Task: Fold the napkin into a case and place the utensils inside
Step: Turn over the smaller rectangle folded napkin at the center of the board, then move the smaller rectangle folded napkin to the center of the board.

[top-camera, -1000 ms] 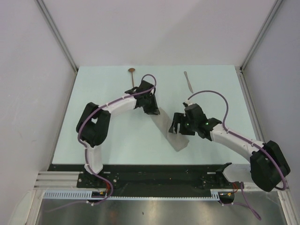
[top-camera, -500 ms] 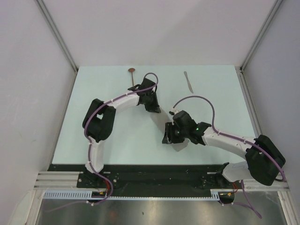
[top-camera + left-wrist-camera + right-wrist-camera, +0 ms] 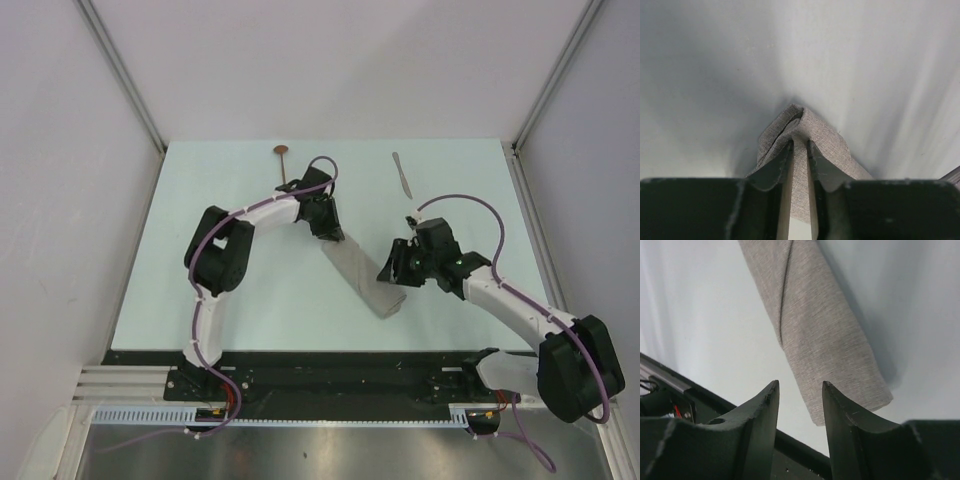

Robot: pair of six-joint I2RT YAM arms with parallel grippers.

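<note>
Presently the folded napkin (image 3: pixel 362 280) is pinched at its upper end by the left claw (image 3: pixel 800 150), and the part-open, empty right claw (image 3: pixel 799 386) is probably needed next at the napkin's lower right end.

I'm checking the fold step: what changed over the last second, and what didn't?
The right gripper swept down and left over the napkin, then pulled back to the napkin's right side. Its jaws are apart and empty. The left gripper stays pinched on the napkin's far end. The napkin is still a folded strip, and the spoon and knife have not moved.
</note>
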